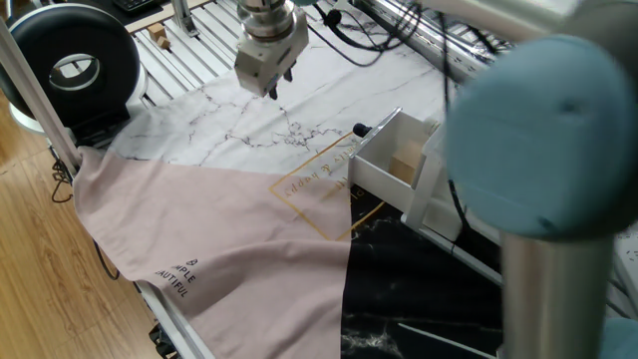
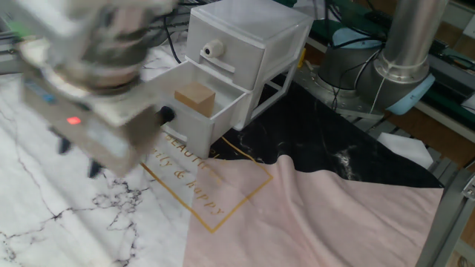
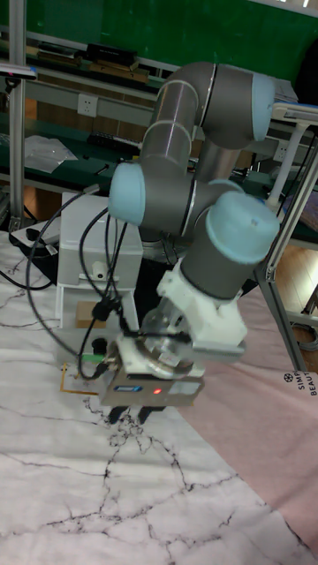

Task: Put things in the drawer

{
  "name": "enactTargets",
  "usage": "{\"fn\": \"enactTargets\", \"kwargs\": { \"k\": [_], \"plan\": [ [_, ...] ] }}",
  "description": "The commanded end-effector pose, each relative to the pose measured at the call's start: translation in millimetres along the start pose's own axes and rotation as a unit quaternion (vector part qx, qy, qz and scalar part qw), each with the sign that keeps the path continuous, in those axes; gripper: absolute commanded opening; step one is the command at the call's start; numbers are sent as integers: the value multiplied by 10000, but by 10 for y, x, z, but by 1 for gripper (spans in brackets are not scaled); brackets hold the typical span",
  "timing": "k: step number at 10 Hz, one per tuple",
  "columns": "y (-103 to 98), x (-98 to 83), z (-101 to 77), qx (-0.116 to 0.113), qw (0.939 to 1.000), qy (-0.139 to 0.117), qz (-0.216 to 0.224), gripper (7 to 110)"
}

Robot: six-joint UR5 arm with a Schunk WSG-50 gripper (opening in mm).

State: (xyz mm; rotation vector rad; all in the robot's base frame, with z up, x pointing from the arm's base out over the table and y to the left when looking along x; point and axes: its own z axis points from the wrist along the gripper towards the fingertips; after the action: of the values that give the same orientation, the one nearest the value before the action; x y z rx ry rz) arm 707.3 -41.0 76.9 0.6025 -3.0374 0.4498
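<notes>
The light-tan wooden cube [image 2: 194, 98] lies inside the open white drawer [image 2: 223, 111], whose front carries a small black knob [image 2: 165, 115]. The same cube [image 1: 405, 165] shows in the drawer [image 1: 371, 176] in one fixed view, and it shows as a tan cube [image 3: 86, 311] in the tall view. My gripper [image 1: 275, 86] hangs above the marbled cloth, well to the left of the drawer and apart from it. It is blurred by motion in the other fixed view, where the gripper [image 2: 78, 157] stands open with nothing between its fingers.
The white cabinet [image 2: 249, 33] has a second, shut drawer with a white knob [image 2: 211, 50] on top. A pink cloth [image 1: 209, 229] and black marbled sheet [image 2: 326, 141] cover the near table. A round black device [image 1: 75, 65] sits at the far left. The arm's blue-grey joint [image 1: 543, 130] looms at right.
</notes>
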Motion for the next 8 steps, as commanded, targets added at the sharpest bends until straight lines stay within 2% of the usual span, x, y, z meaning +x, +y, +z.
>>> {"fn": "enactTargets", "kwargs": {
  "k": [1,2,3,4,6,7,8],
  "plan": [
    [-417,290,202,341,9890,554,-1328,44],
    [-284,421,192,-2,9871,507,-1519,66],
    [-293,561,198,-44,9862,467,-1588,66],
    [-250,680,242,-236,9852,440,-1639,66],
    [-235,870,331,-400,9846,457,-1640,66],
    [-94,916,348,-660,9849,471,-1532,66],
    [-22,942,353,-763,9850,537,-1452,66]
  ]
}}
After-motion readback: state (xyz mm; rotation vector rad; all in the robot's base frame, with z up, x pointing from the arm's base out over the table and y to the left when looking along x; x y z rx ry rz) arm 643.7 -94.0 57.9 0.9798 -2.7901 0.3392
